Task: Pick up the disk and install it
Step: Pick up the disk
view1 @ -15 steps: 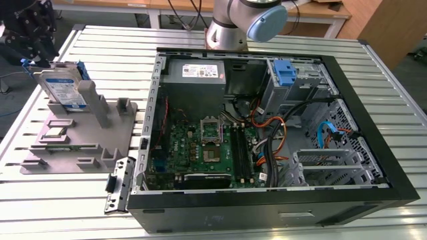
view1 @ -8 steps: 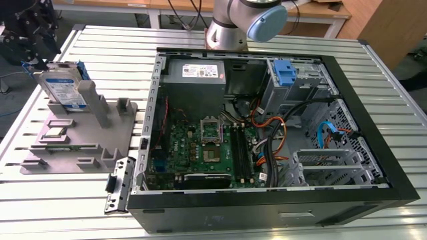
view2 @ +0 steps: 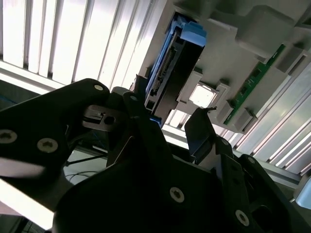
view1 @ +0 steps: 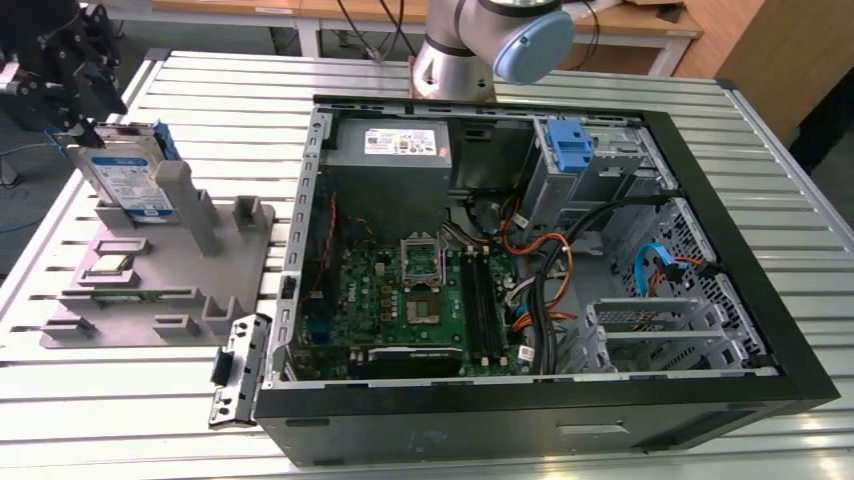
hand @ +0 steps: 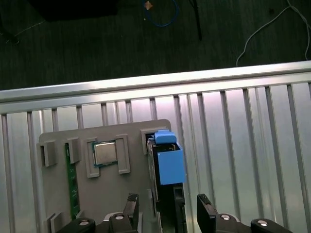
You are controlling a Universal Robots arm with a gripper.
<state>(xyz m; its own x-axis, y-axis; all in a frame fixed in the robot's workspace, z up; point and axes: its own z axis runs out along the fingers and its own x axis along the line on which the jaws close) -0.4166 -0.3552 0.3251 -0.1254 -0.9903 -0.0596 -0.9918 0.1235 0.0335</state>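
The disk (view1: pixel 127 175), a silver drive with a white-and-blue label and blue rails, stands on edge in the grey fixture (view1: pixel 147 300) at the exterior view's left. My black gripper (view1: pixel 76 122) hangs over the disk's upper end. In both wrist views the disk (hand: pixel 167 162) (view2: pixel 170 73) lies between my fingers. One fingertip (hand: pixel 132 206) and the other (hand: pixel 205 211) stand on either side of it with small gaps. My gripper (hand: pixel 167 213) (view2: pixel 167 119) is open around the disk's end.
The open computer case (view1: pixel 747 300) fills the middle of the slatted metal table (view1: pixel 774 130). It holds a motherboard (view1: pixel 427 300), a grey power supply (view1: pixel 394 145), cables, and a drive bay with a blue latch (view1: pixel 570 145). The fixture (hand: pixel 97 194) also carries a processor chip (hand: pixel 105 153) and a memory stick (hand: pixel 73 179).
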